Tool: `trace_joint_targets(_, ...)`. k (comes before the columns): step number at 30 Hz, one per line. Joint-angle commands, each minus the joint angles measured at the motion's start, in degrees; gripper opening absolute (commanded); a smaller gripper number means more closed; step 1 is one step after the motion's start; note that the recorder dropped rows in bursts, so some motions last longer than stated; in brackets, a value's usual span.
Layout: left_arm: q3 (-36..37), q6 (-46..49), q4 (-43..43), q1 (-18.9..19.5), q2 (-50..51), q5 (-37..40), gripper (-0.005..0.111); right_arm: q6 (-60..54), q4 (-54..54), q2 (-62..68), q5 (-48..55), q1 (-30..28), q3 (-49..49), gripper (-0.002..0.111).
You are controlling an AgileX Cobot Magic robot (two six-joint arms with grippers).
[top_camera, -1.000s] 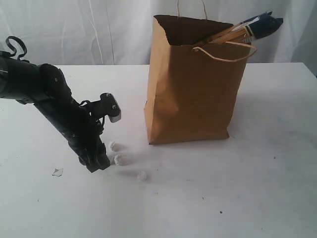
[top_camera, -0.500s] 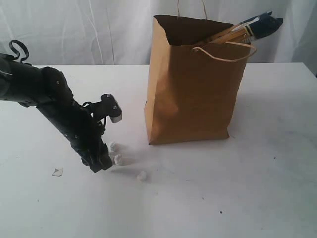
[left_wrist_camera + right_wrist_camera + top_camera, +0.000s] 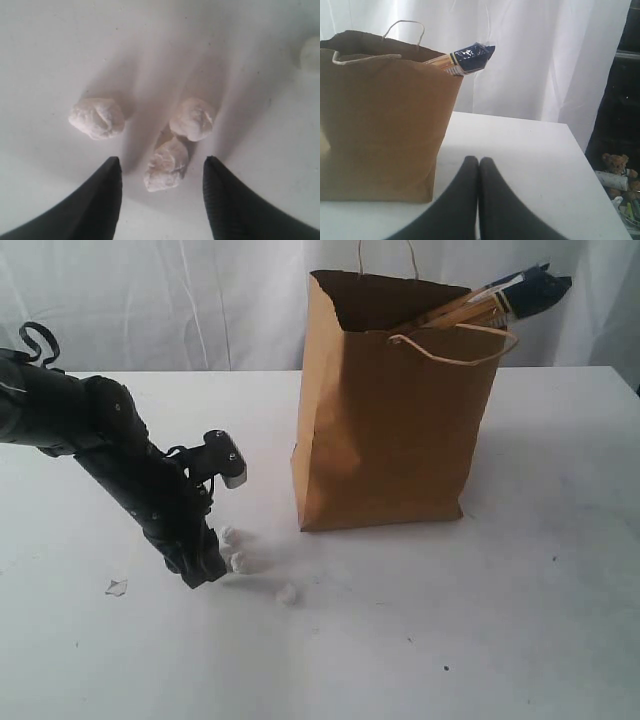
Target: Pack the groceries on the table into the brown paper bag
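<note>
Left wrist view alone shows the left gripper (image 3: 161, 161) spread either side of one white lump (image 3: 165, 166) on the table (image 3: 50, 40), three more beyond; right gripper (image 3: 478, 161) pressed together, facing the bag (image 3: 380, 125), packet (image 3: 470, 56) protruding from its top; left arm (image 3: 130, 475) slants steeply down

The noodle packet (image 3: 512, 294) stands in the bag (image 3: 395, 420) on the table (image 3: 520, 590); lumps (image 3: 288, 593) lie seemingly front-left of it.

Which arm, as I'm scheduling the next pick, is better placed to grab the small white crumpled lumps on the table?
Left, probably. The left gripper hangs open over the small white crumpled lumps, jaws either side of one. The right gripper is shut, beside the tall brown paper bag.
</note>
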Motion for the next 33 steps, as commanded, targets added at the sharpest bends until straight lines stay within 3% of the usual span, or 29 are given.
trace_joint_targets(1,-0.16,0.0,-1.05,0.11,-0.02,0.81,0.053,0.42,0.28,-0.21,0.08,-0.01,0.33,0.0)
trace_joint_targets(9,-0.16,0.0,-1.05,0.11,-0.02,0.93,0.051,0.42,0.28,-0.21,0.08,-0.01,0.33,0.0)
trace_joint_targets(12,-0.16,-0.27,-1.05,0.11,-0.02,1.16,0.04,0.42,0.28,-0.21,0.08,-0.01,0.33,0.0)
trace_joint_targets(19,-0.16,-0.5,-1.05,0.11,-0.02,2.85,0.0,0.42,0.28,-0.21,0.08,-0.01,0.33,0.0)
trace_joint_targets(33,-0.16,-2.14,-0.06,0.11,-8.42,4.86,0.0,0.42,0.28,-0.21,0.08,-0.01,0.33,0.0)
